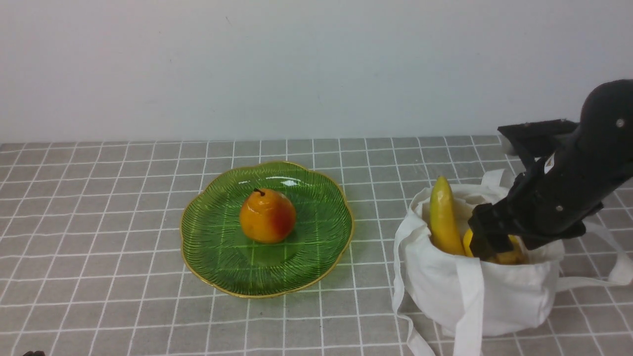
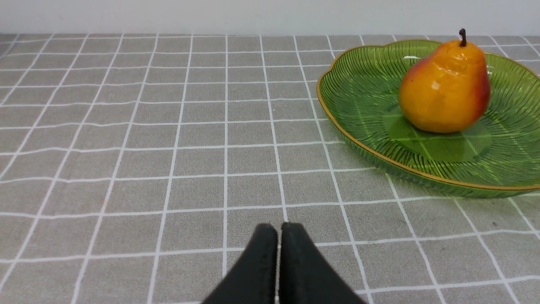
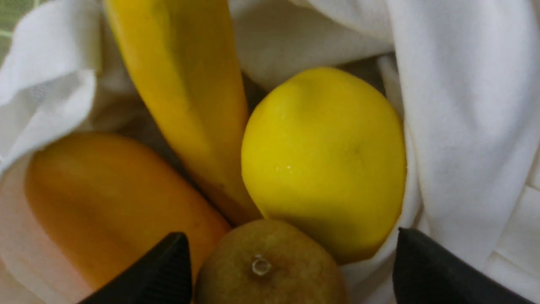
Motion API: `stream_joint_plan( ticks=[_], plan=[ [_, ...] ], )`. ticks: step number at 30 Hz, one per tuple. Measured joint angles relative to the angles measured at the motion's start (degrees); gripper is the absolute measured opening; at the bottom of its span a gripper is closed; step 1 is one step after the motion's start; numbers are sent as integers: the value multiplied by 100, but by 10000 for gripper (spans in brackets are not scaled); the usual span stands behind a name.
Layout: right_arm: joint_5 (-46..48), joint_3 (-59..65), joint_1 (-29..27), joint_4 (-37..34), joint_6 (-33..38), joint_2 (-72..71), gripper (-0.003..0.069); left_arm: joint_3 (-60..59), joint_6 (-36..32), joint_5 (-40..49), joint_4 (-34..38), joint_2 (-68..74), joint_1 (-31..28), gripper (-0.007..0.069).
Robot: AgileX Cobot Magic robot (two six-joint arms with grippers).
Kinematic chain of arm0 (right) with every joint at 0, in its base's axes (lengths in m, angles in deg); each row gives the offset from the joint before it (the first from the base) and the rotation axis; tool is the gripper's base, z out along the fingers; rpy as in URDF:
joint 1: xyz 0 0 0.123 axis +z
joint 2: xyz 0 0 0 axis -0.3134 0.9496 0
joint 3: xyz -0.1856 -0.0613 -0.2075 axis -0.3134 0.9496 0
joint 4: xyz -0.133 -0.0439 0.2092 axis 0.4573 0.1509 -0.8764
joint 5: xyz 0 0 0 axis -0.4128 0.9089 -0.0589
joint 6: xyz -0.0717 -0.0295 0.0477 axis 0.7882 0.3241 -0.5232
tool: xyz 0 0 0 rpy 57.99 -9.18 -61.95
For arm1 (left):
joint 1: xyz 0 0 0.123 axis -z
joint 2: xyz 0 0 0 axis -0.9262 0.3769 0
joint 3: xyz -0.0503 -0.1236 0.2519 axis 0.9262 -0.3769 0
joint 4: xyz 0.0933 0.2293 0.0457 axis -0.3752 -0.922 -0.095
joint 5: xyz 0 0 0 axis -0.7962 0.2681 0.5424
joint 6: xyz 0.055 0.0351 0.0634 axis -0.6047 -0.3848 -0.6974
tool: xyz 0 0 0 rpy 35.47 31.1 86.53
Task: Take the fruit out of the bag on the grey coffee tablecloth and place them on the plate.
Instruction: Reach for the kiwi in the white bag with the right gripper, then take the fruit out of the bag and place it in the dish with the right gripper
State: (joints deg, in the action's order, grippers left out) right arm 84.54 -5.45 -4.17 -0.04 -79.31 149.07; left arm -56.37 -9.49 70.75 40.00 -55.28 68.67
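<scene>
Our right pincer's wide open over a bag of fruit

So our right pincer (image 3: 291, 257) is down at the mouth of the white bag (image 3: 455, 105), fingers spread apart, with a round brownish fruit (image 3: 272, 270) between them. Can't tell if either finger is touching it. Right beside that one sit the yellow lemon (image 3: 325, 160) and an orange fruit (image 3: 118, 202), and the banana (image 1: 443, 217) pokes up out of the bag. Our left pincer (image 2: 279, 230) is shut with nothing in it, above the grey tablecloth (image 2: 202, 160). Further out, the green plate (image 1: 316, 247) is on the cloth, well apart from the bag, with a red-orange pear (image 1: 267, 216) on it.
</scene>
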Motion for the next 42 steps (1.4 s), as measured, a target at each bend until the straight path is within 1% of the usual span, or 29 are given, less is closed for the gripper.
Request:
stream_joint_plan(
  ticks=[1, 3, 4, 5, 10, 13, 16, 19, 22, 24, 25, 28, 29, 31, 32, 33, 35, 39, 42],
  plan=[
    [10, 0, 0, 0, 0, 6, 560, 0, 0, 0, 0, 0, 0, -8],
    [75, -7, 12, 0, 0, 5, 481, 0, 0, 0, 0, 0, 0, -8],
    [130, -12, 14, 0, 6, 5, 409, 0, 0, 0, 0, 0, 0, -8],
    [174, -19, 27, 0, 23, 5, 360, 0, 0, 0, 0, 0, 0, -8],
    [280, -61, 51, 88, 83, -161, 372, 0, 0, 0, 0, 0, 0, -8],
    [294, -281, 51, 166, 83, -407, 372, 0, 0, 0, 0, 0, 0, -8],
    [231, -755, 51, 163, 83, -731, 372, 0, 0, 0, 0, 0, 0, -8],
    [96, -1211, 51, -107, 90, -934, 372, 0, 0, 0, 0, 0, 0, -8],
    [-31, -1567, 113, -751, 195, -968, 372, 0, 0, 0, 0, 0, 0, -8],
    [-183, -1648, 308, -1300, 462, -949, 372, 0, 0, 0, 0, 0, 0, -8],
    [-202, -1648, 335, -1345, 462, -942, 372, 0, 0, 0, 0, 0, 0, -8],
    [-443, -1668, 822, -1918, 1002, -752, 372, 0, 0, 0, 0, 0, 0, -8],
    [-592, -1674, 1133, -2094, 1213, -578, 372, 0, 0, 0, 0, 0, 0, -8],
    [-860, -1674, 1455, -2205, 1369, -295, 372, 0, 0, 0, 0, 0, 0, -8],
    [-925, -1674, 1517, -2220, 1389, -225, 372, 0, 0, 0, 0, 0, 0, -8],
    [-1214, -1674, 1727, -2219, 1458, 71, 372, 0, 0, 0, 0, 0, 0, -8],
    [-1584, -1674, 1892, -2219, 1506, 466, 372, 0, 0, 0, 0, 0, 0, -8],
    [-1960, -1674, 1963, -2221, 1530, 1133, 372, 0, 0, 0, 0, 0, 0, -8],
    [-2018, -1674, 1963, -2221, 1560, 1523, 372, 0, 0, 0, 0, 0, 0, -8]
  ],
)
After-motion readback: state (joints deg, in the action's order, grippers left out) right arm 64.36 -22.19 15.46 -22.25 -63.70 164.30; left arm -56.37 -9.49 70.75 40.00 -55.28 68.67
